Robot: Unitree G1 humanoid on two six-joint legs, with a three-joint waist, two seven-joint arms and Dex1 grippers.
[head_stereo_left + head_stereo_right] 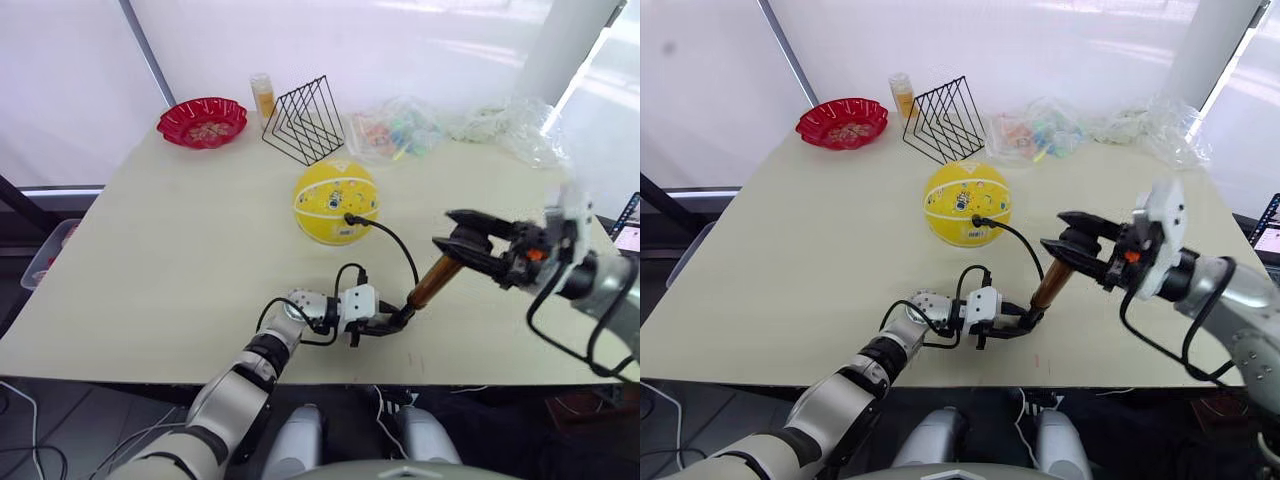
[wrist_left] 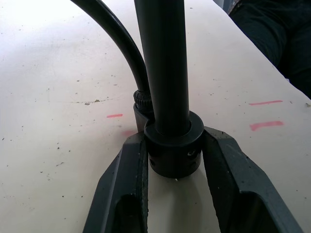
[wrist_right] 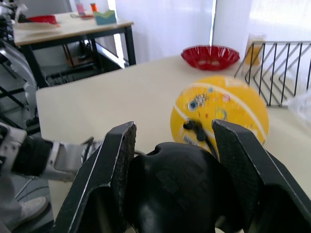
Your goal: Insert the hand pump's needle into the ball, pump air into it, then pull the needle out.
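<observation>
I see the yellow ball (image 1: 336, 203), round, mid-table, with the needle fitting (image 1: 351, 218) plugged into its near side and the black hose (image 1: 398, 245) looping to the hand pump (image 1: 432, 284), tilted near the front edge. My left gripper (image 1: 381, 326) clamps its base cap; my right gripper (image 1: 452, 243) closes on the black handle. Farther left sit a wire rack (image 1: 303, 121) and red bowl (image 1: 202, 122).

1. The two head views look forward and down over the bench (image 1: 150, 260), sharing the ball (image 1: 336, 203), both arms and the far clutter.
2. The left wrist view sits very close behind its pincer (image 2: 175, 160), facing the benchtop.
3. The right wrist view looks past its pincer (image 3: 172, 170) toward the ball and red bowl (image 3: 210, 56).
</observation>
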